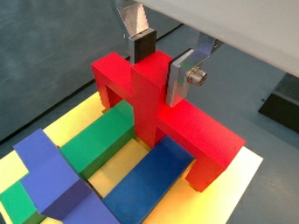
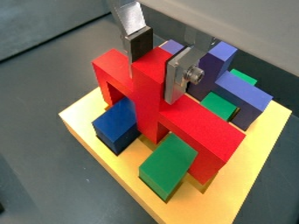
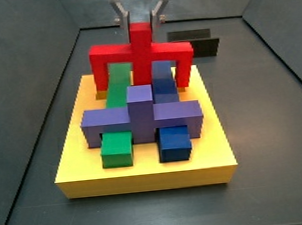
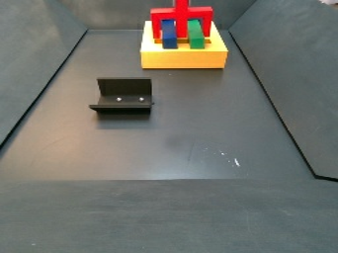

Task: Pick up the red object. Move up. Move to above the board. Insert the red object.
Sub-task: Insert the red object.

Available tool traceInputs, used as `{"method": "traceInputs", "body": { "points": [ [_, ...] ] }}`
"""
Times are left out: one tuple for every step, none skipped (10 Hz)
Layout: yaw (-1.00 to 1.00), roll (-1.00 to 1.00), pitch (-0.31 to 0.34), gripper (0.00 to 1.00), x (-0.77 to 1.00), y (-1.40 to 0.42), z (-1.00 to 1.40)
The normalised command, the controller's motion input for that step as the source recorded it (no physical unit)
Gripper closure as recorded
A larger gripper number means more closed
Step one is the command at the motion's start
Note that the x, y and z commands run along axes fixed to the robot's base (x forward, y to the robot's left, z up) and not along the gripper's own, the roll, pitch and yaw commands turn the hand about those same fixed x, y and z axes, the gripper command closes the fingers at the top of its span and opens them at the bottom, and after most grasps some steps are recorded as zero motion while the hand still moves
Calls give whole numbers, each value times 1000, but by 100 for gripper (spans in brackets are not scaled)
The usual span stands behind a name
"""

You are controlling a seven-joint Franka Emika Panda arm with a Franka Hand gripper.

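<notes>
In a wrist view the gripper (image 1: 162, 63) is clamping its fingers (image 1: 142, 45) on the upright bar of the red object (image 1: 163, 114), which is sitting low on the yellow board (image 1: 246, 171) with its prongs reaching down among the blocks. A green block (image 1: 100, 140) and a blue block (image 1: 152, 179) are lying on either side of the red bar, and a purple block (image 1: 52, 179) is lying beyond the green one.

In a wrist view the gripper (image 2: 160, 61) is gripping the same bar, with the purple block (image 2: 216, 61) just behind the fingers and a blue block (image 2: 117, 124) and a green block (image 2: 170, 164) flanking the red object (image 2: 163, 114).

In a side view the red object (image 3: 141, 57) is standing at the far end of the board (image 3: 146, 170), behind the purple block (image 3: 140, 115); a black box (image 3: 195, 42) is lying on the desk (image 3: 278, 152) beyond.

In a side view the fixture (image 4: 123, 96) is standing on the desk (image 4: 172, 178), well apart from the board (image 4: 184, 56).
</notes>
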Motion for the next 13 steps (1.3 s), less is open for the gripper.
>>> {"method": "traceInputs", "body": {
  "points": [
    [66, 23, 0, 100, -254, 0, -271],
    [180, 73, 0, 100, -269, 0, -234],
    [183, 60, 0, 100, -103, 0, -166],
    [157, 21, 0, 100, -6, -49, -123],
    [157, 31, 0, 100, 0, -9, -171],
    [0, 60, 27, 100, 0, 0, -94],
    [0, 79, 83, 100, 71, 0, 0],
    [0, 121, 147, 100, 260, 54, 0],
    [0, 171, 171, 100, 126, 74, 0],
    [103, 271, 106, 100, 0, 0, 46],
    [117, 324, 93, 100, 0, -37, 0],
    [51, 294, 80, 100, 40, -140, -86],
    [0, 250, 6, 100, 34, -189, -509]
  ]
}}
